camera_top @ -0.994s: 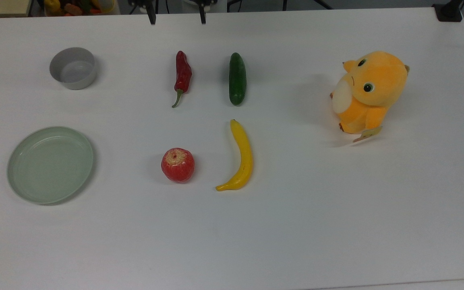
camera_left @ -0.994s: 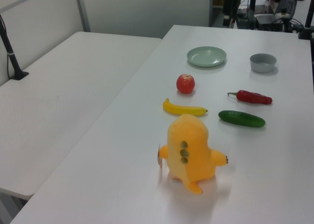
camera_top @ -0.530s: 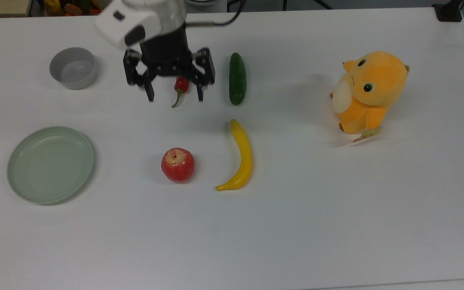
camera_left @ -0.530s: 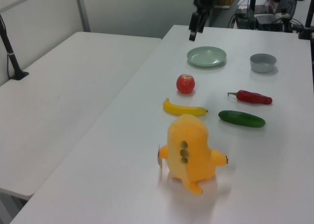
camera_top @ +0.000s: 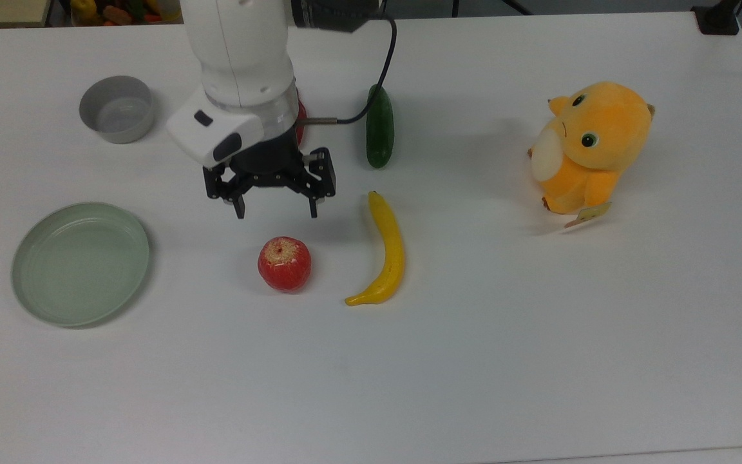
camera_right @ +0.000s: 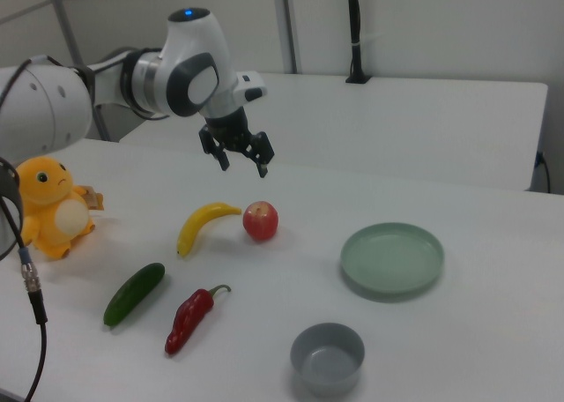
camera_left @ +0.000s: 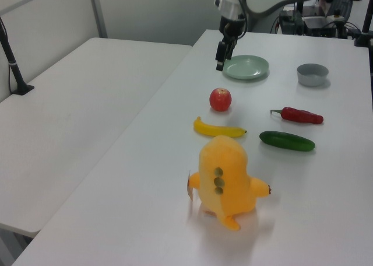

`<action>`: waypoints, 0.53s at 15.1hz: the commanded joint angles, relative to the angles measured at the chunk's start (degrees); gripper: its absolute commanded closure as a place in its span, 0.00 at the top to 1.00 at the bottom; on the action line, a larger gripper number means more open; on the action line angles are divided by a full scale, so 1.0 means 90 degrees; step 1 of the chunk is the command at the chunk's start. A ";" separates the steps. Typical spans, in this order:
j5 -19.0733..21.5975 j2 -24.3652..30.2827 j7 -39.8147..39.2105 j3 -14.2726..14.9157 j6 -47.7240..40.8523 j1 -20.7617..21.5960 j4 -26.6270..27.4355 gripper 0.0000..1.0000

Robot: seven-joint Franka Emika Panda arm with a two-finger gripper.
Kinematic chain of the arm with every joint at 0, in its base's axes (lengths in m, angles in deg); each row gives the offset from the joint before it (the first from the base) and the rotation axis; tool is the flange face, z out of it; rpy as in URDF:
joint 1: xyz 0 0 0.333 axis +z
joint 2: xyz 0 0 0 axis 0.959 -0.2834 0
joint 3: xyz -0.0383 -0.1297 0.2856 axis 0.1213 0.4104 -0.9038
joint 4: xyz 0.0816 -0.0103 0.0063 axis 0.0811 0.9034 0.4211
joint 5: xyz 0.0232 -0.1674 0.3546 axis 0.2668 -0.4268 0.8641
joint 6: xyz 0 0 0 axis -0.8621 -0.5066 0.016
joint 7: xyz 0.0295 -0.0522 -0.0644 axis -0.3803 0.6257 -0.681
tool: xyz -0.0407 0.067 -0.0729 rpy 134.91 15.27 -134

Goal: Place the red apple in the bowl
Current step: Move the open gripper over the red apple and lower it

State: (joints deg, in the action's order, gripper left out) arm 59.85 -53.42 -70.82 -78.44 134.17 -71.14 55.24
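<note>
The end effector hangs above the desk with its fingers spread wide and empty, a gap fit to straddle the apple. The apple sits on the desk between plate and banana, well apart from the empty bowl, so a lift and carry is needed.

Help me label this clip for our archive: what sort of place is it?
Probably a robotics lab or test room, not a kitchen. A robot arm's gripper hangs over a plain white table of toy-like props, such as a banana and an orange plush toy, with camera stands behind.
</note>
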 commanded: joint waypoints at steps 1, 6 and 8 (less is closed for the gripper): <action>-0.0244 -0.0337 -0.0118 0.0032 0.0402 0.0027 -0.0027 1.00; -0.0509 -0.0746 -0.0118 0.0022 0.0763 0.0027 0.0013 1.00; -0.0528 -0.0834 -0.0128 0.0022 0.0803 0.0027 0.0042 1.00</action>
State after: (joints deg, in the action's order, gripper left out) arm 56.02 -59.79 -70.90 -78.44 139.83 -71.14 55.37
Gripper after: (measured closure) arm 0.000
